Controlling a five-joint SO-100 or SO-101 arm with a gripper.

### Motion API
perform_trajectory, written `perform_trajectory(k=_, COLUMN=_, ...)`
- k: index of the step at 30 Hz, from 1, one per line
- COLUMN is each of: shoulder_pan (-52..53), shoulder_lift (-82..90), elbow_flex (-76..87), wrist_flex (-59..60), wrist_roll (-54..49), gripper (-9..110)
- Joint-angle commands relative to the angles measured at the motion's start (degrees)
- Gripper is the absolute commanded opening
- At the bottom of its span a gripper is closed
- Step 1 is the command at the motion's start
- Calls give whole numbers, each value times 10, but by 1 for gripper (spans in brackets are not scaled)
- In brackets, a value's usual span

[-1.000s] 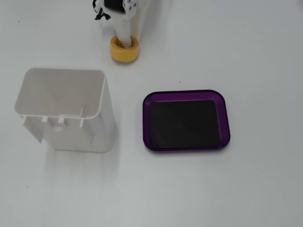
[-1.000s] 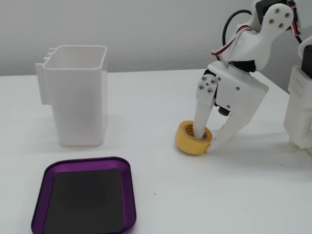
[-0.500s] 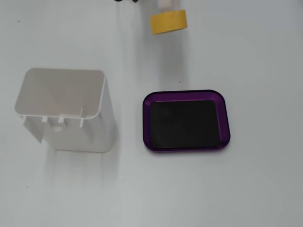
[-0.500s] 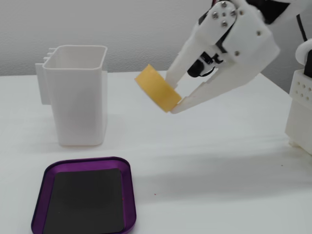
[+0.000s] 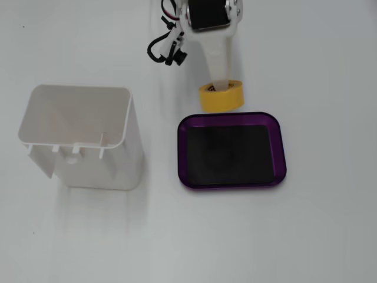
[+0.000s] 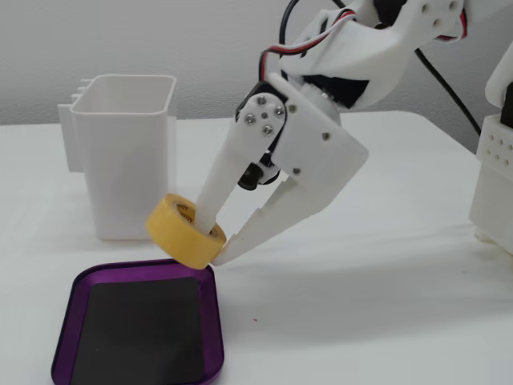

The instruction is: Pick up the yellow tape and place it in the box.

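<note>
The yellow tape (image 5: 221, 97) (image 6: 184, 232) is a small roll held in the air by my white gripper (image 5: 220, 87) (image 6: 213, 238). One finger goes through the roll's hole and the other presses its outer wall, so the gripper is shut on it. The roll hangs tilted just above the far rim of the purple box (image 5: 232, 115) (image 6: 210, 322), at the edge nearest the arm. The box has a black flat bottom and lies empty on the white table.
A tall white plastic container (image 5: 79, 138) (image 6: 124, 152) stands open-topped beside the box, on its left in the fixed view from above. Another white arm base (image 6: 493, 180) stands at the right edge of the side fixed view.
</note>
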Motion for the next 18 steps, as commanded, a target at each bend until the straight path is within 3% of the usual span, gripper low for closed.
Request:
perform_trajectory(k=1, shoulder_pan=-2, shoulder_lift=-46, elbow_flex=-60, wrist_flex=-12, wrist_roll=-4, gripper=-1)
perform_trajectory(k=10, shoulder_pan=-2, shoulder_lift=-125, elbow_flex=-105, wrist_flex=-12, wrist_roll=-4, gripper=0)
perform_trajectory(k=18, shoulder_pan=-5, shoulder_lift=-122, elbow_flex=-105, wrist_flex=4, wrist_roll=-2, gripper=13)
